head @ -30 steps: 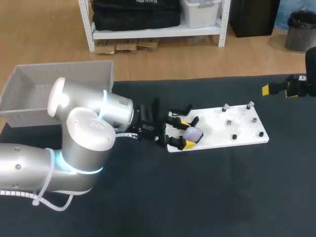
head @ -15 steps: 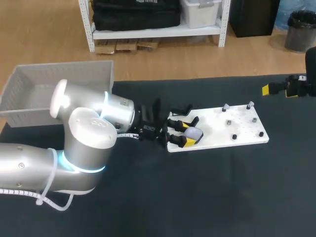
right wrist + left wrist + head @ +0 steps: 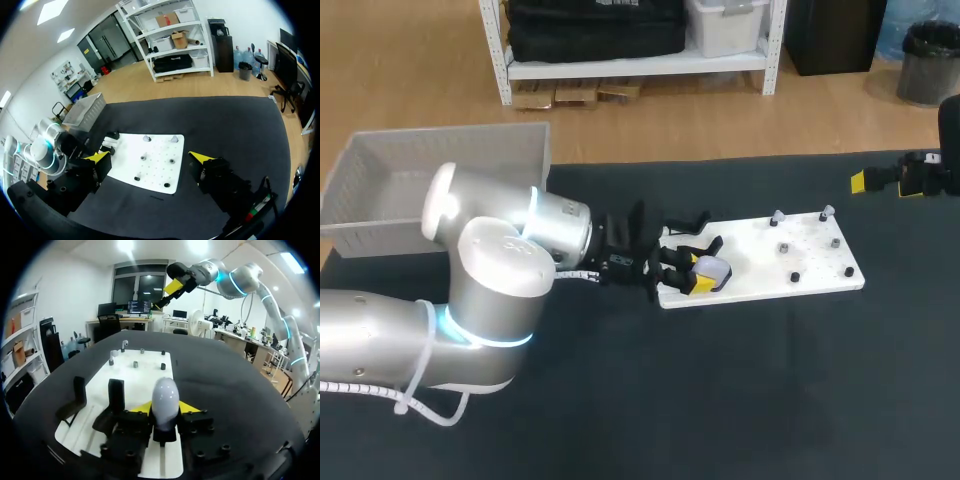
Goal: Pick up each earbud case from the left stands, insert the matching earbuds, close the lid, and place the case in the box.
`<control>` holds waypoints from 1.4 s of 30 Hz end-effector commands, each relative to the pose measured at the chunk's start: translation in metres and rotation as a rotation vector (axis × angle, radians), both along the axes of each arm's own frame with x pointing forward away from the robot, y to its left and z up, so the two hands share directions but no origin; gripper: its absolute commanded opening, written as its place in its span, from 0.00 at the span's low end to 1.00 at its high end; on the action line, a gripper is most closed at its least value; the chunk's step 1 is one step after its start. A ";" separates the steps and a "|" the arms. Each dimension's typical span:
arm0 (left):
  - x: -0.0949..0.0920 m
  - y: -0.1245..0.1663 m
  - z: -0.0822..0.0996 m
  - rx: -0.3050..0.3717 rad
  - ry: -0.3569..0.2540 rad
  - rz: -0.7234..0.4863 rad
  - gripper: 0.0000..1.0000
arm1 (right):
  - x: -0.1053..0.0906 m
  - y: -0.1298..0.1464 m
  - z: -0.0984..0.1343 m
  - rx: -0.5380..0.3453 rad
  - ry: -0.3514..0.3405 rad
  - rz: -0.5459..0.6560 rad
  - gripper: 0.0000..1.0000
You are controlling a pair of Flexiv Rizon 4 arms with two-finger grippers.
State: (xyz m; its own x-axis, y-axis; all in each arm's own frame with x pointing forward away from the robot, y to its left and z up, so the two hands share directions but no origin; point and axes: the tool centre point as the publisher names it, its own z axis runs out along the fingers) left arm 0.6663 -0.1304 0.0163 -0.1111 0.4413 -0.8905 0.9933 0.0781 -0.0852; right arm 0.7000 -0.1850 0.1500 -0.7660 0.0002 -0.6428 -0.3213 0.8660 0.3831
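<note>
The left jaws pinched the smooth white egg-shaped earbud case (image 3: 165, 399) near the middle of the black bench (image 3: 770, 380). Round and slick, it might slip out when lifted. The right jaws hung open by the bench's right edge.

Head view: fixed high and behind the robot, looking down on the black table (image 3: 770, 400); the left arm (image 3: 470, 290) enters at the left, and the right arm (image 3: 930, 175) shows at the far right edge.
Left wrist view: low and close, facing out past the earbud case (image 3: 165, 400) and along the white board (image 3: 145, 365) toward the right arm.
Right wrist view: raised and well back, looking down across the table at the board.
Shared: the white board appears in all three views; each wrist view takes in the other arm.
</note>
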 end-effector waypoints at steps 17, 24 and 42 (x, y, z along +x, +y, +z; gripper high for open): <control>0.017 0.031 0.061 -0.022 -0.145 0.075 0.00 | -0.001 0.023 -0.002 -0.040 0.022 0.044 1.00; 0.035 0.010 0.079 0.006 -0.170 0.097 0.00 | -0.012 0.065 -0.005 -0.107 0.059 0.108 1.00; 0.043 -0.025 0.093 0.003 -0.195 0.089 0.00 | -0.023 0.126 -0.021 -0.194 0.101 0.225 1.00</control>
State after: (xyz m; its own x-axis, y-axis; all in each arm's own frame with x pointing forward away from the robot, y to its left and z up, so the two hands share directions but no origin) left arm 0.7076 -0.1535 0.1071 0.0243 0.4377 -0.8988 0.9793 0.1701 0.1093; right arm 0.6723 -0.0653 0.1300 -0.7897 -0.2879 -0.5417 -0.4851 0.8336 0.2641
